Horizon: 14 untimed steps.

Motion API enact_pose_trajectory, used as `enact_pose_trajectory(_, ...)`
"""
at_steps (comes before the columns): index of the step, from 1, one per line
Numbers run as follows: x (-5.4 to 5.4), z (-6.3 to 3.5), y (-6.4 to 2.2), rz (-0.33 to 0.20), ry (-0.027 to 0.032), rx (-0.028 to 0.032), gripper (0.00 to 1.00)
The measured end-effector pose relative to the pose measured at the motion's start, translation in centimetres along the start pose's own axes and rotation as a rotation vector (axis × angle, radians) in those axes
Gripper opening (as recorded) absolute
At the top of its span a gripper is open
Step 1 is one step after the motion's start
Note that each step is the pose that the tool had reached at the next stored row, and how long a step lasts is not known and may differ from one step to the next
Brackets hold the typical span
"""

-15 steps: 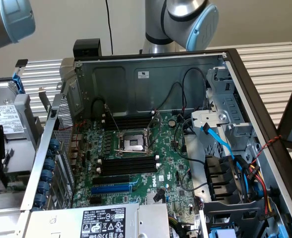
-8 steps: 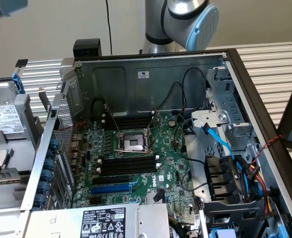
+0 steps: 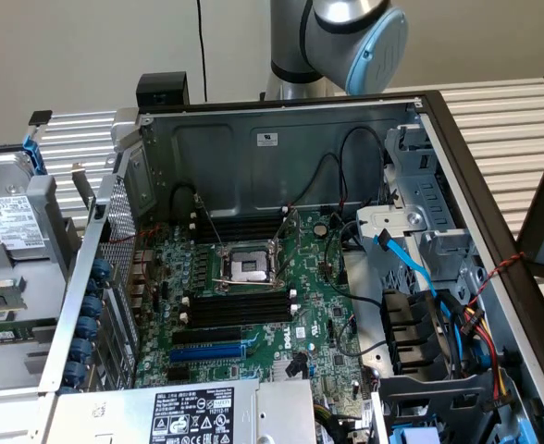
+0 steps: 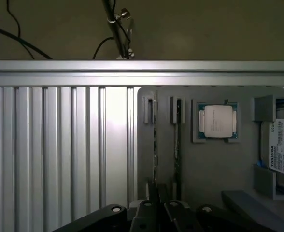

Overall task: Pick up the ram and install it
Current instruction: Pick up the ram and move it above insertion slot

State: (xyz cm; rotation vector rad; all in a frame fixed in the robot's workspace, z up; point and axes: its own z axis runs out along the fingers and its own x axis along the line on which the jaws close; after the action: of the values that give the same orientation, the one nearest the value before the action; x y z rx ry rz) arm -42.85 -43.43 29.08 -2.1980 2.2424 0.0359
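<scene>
The ram [image 4: 154, 145] is held on edge above a narrow slot of the grey parts tray [image 4: 214, 169], already lifted. A second stick [image 4: 178, 145] is sitting in the neighbouring slot, and a loose processor [image 4: 218, 121] is lying just beyond that. The ram's long axis is running parallel to the ribs of the aluminium table [image 4: 60, 154], from the tray's far edge back toward the fingertips. The gripper [image 4: 159, 193] is holding the near end of the first stick. Its fingers are drawn together, and I am judging that the ram is held between them, so the ram is reaching away from the fingers lengthwise, not across them. A Toshiba hard drive [image 4: 282, 145] is resting at the tray's outer side. In the exterior view, the tray [image 3: 45, 208] is lying at about nine o'clock from the CPU socket [image 3: 252, 268] of the motherboard [image 3: 323, 324]. The black memory slots [image 3: 240, 305] are waiting at six o'clock from that socket inside the open computer case [image 3: 281, 157]. The arm [image 3: 364, 32] is rising at twelve o'clock.
</scene>
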Motion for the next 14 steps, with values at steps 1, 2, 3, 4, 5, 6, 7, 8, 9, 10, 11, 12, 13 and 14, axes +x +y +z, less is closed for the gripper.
enact_pose_trajectory(1,0.0,-0.42,0.00,0.000,0.0000,0.0001,0.12)
enact_pose_trajectory(2,0.0,-0.89,0.01,0.000,-0.0001,0.0002,0.12)
enact_pose_trajectory(3,0.0,-1.35,0.02,0.000,0.0000,0.0000,0.12)
enact_pose_trajectory(4,0.0,-1.81,0.03,0.000,-0.0001,0.0001,0.12)
enact_pose_trajectory(5,0.0,-2.26,0.03,0.000,-0.0001,0.0001,0.12)
enact_pose_trajectory(6,0.0,-2.71,0.04,0.000,0.0000,0.0000,0.12)
enact_pose_trajectory(7,-0.1,-3.16,0.05,0.000,-0.0001,0.0002,0.12)
enact_pose_trajectory(8,-0.1,-3.61,0.05,0.000,-0.0001,0.0001,0.12)
enact_pose_trajectory(9,-0.1,-4.07,0.06,0.000,0.0000,0.0000,0.12)
enact_pose_trajectory(10,-0.1,-4.52,0.06,0.000,-0.0001,0.0002,0.12)
enact_pose_trajectory(11,0.0,-4.95,0.07,0.000,-0.0001,0.0002,0.12)
enact_pose_trajectory(12,0.0,-5.43,0.08,0.000,-0.0001,0.0001,0.12)
enact_pose_trajectory(13,0.0,-5.91,0.09,0.000,-0.0001,0.0002,0.12)
enact_pose_trajectory(14,0.0,-6.36,0.09,0.000,0.0000,0.0001,0.12)
